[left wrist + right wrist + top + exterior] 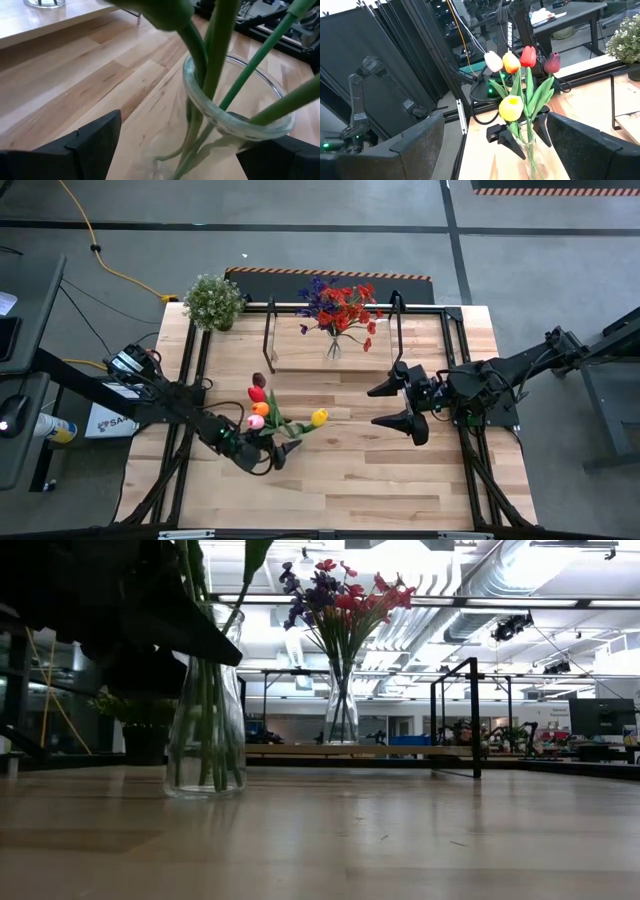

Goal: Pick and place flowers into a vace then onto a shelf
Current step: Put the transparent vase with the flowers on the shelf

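— Two vases (333, 345) are in play, as I read it; one already sits on the shelf (300, 361) at upper centre of the high view, full of red and purple sprays (338, 305); the other, the glass vase (277, 442), stands on the table (380, 480) at lower left of centre, holding the tulips (262, 408).

— Where's your left gripper?

— The left gripper (272, 456) is right at that vase; in the left wrist view its fingers (95, 137) are spread wide to either side of the glass rim (235, 125), not yet pinching it; I can't tell whether either finger touches the wall.

— And the right?

— The right gripper (398, 406) waits right of centre in the high view, jaws wide apart, holding nothing, well apart from the tulips it faces.

— What worries you from here?

— Several things; the vase is smooth glass and top-heavy with long stems, so I judge that a squeeze placed too high or off-centre could tip it or let it slip; the stems lean out over the rim, so a finger could catch one and drag a tulip out; then the shelf's black upright loops (397, 330) and the vase already there leave a tight landing, and a careless swing could knock those sprays over.
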Tool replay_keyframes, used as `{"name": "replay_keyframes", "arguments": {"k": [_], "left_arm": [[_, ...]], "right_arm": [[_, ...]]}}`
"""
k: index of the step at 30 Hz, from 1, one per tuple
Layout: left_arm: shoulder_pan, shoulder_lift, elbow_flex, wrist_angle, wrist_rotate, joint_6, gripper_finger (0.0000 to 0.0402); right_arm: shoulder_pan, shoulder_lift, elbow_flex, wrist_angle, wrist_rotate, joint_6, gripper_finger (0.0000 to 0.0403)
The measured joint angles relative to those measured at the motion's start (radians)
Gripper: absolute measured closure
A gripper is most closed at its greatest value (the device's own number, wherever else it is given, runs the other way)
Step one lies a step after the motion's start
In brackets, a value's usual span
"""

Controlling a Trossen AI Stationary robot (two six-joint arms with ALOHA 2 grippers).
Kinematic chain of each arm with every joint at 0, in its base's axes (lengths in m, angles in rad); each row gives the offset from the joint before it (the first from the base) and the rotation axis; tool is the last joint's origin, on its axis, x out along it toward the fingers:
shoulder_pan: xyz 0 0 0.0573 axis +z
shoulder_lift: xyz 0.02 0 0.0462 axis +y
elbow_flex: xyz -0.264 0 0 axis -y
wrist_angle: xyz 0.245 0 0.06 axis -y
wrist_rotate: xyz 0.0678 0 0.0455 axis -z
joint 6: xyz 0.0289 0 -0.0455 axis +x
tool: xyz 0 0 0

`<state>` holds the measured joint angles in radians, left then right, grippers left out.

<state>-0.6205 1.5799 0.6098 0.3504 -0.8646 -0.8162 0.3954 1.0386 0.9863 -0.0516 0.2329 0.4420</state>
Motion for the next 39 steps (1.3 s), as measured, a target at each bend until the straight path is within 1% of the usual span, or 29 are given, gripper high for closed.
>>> {"name": "replay_keyframes", "arguments": {"k": [16, 21, 25, 30, 34, 39], "left_arm": [[-0.001, 0.000, 0.000, 0.006, 0.013, -0.003, 0.0014], [-0.001, 0.000, 0.000, -0.014, 0.013, -0.001, 0.0018], [-0.001, 0.000, 0.000, -0.014, 0.001, 0.000, 0.0045], [-0.001, 0.008, 0.000, -0.010, -0.023, 0.000, 0.0094], [-0.001, 0.008, 0.000, -0.008, -0.022, -0.003, 0.0132], [0.000, 0.008, 0.000, 0.006, -0.034, -0.008, 0.0187]], "right_arm": [[0.000, 0.000, 0.000, -0.004, 0.000, 0.002, 0.0064], [0.000, 0.000, 0.000, -0.004, 0.000, 0.002, 0.0065], [0.000, 0.000, 0.000, -0.004, 0.000, 0.002, 0.0064], [0.000, 0.000, 0.000, -0.004, 0.000, 0.002, 0.0065], [0.000, 0.000, 0.000, -0.005, 0.000, 0.002, 0.0064], [0.000, 0.000, 0.000, -0.005, 0.000, 0.002, 0.0065]]}}
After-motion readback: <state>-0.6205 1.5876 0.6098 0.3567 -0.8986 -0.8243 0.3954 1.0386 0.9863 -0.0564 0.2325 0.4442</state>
